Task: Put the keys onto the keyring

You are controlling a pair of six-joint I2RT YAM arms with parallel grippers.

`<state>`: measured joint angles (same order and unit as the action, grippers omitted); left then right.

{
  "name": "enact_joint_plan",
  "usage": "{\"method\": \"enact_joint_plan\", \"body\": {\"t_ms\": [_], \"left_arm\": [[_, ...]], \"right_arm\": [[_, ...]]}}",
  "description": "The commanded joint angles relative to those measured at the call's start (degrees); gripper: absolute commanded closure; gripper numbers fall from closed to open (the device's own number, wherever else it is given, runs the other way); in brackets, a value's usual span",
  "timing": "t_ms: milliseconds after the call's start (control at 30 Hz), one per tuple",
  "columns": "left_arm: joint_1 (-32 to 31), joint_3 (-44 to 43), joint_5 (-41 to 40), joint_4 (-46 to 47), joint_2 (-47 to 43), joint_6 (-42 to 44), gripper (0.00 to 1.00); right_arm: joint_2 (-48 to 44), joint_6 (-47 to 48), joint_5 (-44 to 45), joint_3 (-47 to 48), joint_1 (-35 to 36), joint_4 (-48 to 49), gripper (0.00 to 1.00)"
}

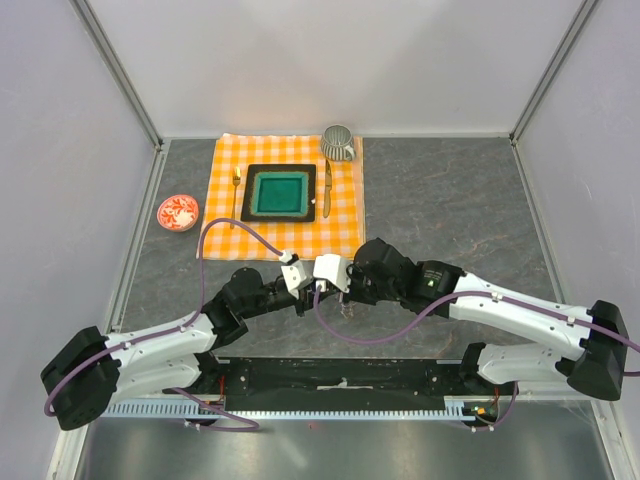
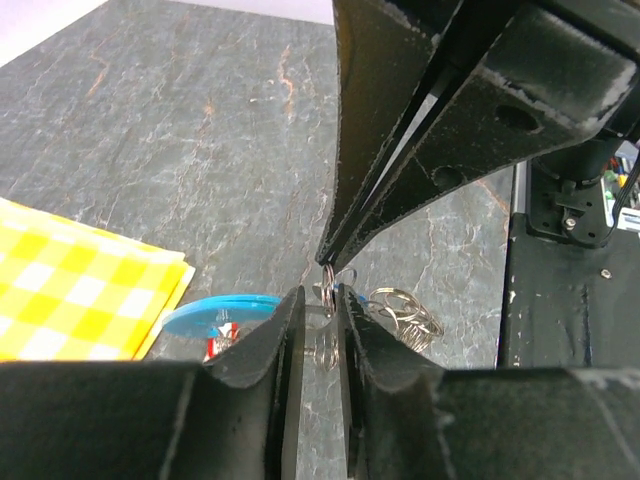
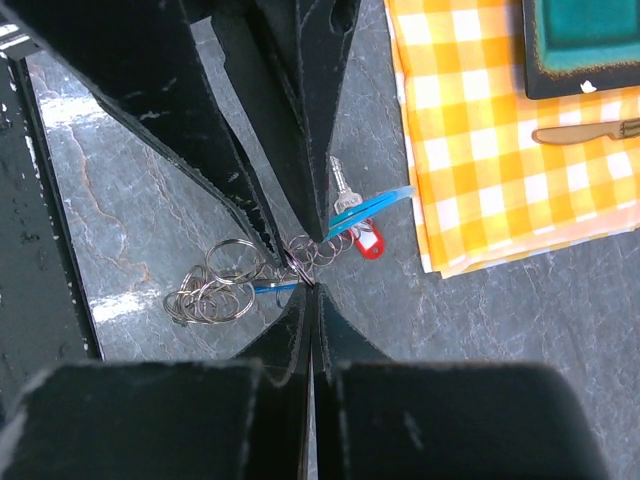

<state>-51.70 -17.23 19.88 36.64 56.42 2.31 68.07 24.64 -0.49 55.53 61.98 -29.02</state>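
Left gripper (image 2: 322, 303) jaws pinching keyring (image 3: 215, 290). Right gripper (image 3: 311, 288) jaws pressing together on same ring cluster. Keys (image 3: 345, 195) sitting just far of jaws, toward cloth (image 3: 480, 150). Loose rings trailing near side over bench (image 3: 140, 200).

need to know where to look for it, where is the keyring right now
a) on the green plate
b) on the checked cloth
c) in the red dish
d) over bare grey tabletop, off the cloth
d: the right wrist view shows the keyring over the bare grey tabletop, clear of the edge of the checked cloth.
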Motion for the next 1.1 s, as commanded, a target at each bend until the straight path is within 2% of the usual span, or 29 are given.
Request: {"method": "enact_joint_plan", "body": {"t_ms": [0, 200, 567, 1067], "left_arm": [[-0.50, -0.96, -2.91, -1.60, 0.53, 1.57, 0.72], [-0.50, 4.75, -4.68, 8.96, -1.76, -1.69, 0.63], [-0.50, 6.86, -3.36, 13.01, -1.76, -1.78, 0.67], [-0.50, 4.49, -2.39, 8.36, -1.05, -0.99, 0.71]], "right_arm": [[0.48, -0.55, -0.65, -0.59, 1.31, 7.82, 1.00], [-0.05, -2.67, -0.39, -2.88, 1.22, 10.82, 1.00], [-3.30, -4.78, -0.48, -6.66, 1.22, 14.07, 1.00], [-4.00, -4.87, -0.91, -8.15, 1.22, 15.39, 1.00]]}}
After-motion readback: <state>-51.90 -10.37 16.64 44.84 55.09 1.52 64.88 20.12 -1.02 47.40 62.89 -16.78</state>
